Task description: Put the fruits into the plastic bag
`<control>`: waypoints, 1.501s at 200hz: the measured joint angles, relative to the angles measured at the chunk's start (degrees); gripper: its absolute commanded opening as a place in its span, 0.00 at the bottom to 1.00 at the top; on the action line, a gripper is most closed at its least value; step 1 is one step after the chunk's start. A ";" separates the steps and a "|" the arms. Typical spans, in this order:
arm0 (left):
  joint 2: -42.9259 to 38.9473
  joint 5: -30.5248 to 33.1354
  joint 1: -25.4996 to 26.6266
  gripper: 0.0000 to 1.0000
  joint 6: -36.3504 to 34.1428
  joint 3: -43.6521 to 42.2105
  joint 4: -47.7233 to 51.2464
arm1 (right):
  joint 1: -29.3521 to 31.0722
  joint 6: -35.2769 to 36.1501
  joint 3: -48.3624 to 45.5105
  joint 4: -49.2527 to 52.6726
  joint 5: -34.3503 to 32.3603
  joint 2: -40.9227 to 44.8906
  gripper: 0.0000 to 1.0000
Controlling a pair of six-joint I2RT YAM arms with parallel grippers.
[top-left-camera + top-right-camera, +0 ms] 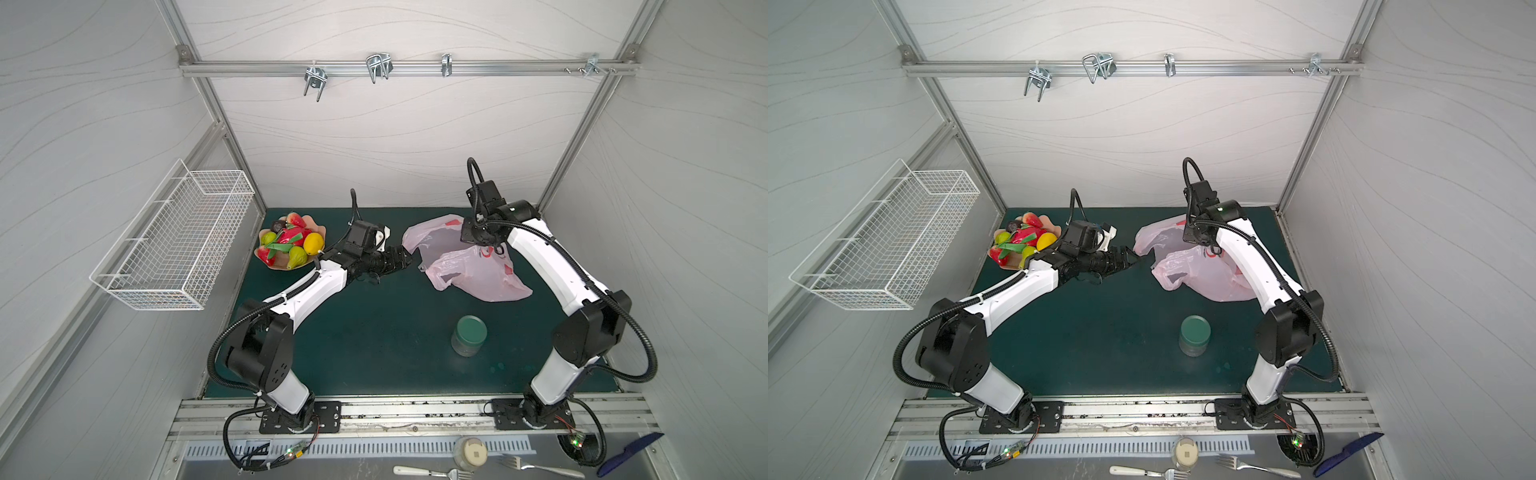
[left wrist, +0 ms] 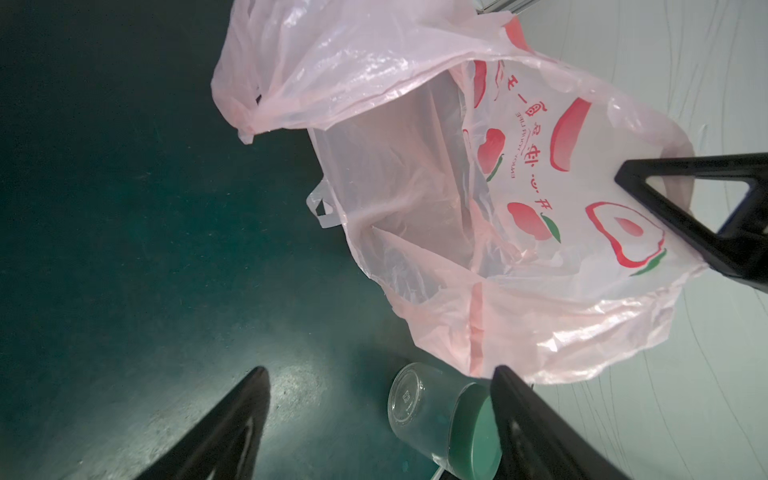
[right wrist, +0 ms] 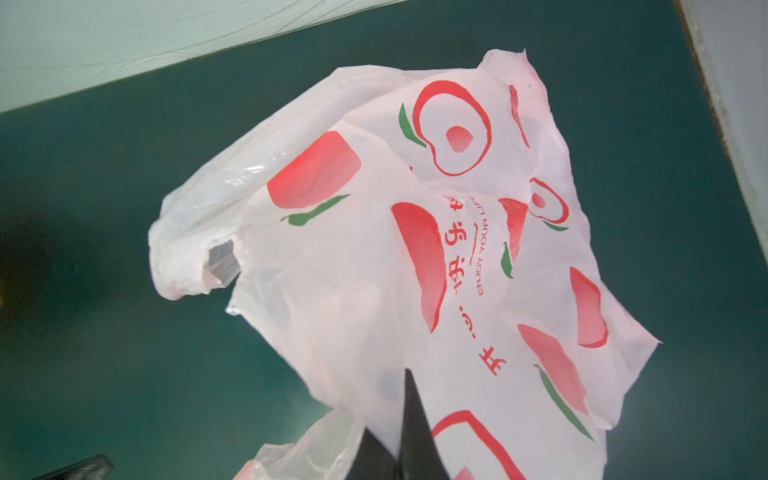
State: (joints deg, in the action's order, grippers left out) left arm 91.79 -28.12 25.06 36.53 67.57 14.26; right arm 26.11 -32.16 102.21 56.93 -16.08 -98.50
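The fruits [image 1: 291, 243] [image 1: 1021, 243] lie piled in a peach-coloured dish [image 1: 277, 266] at the back left of the green mat: a yellow lemon, green limes, red strawberries, a dragon fruit and a dark round one. The plastic bag [image 1: 469, 268] [image 1: 1200, 274] [image 2: 415, 187] [image 3: 332, 257], pale pink with red peach prints, lies crumpled at the back right with its mouth gaping toward the left arm. My left gripper [image 1: 409, 259] [image 1: 1136, 258] [image 2: 378, 370] is open and empty, just left of the bag's mouth. My right gripper [image 1: 490, 249] [image 1: 1214, 249] [image 3: 409, 395] is shut on the bag's upper film and lifts it.
A glass jar with a green lid [image 1: 469, 334] [image 1: 1194, 334] [image 2: 436, 415] stands in front of the bag. A white wire basket [image 1: 174, 237] hangs on the left wall. Forks, a small jar and a blue knife lie beyond the mat's front rail.
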 measured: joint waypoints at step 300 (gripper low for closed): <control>16.28 34.05 -19.52 0.97 -27.67 37.27 45.57 | -5.90 -7.67 -9.11 -9.09 16.94 5.68 0.00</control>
State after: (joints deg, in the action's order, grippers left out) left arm 108.07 5.93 5.54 8.86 104.84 59.83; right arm 20.21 -39.83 93.10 47.83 0.86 -92.82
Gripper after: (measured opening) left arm 0.965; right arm 0.047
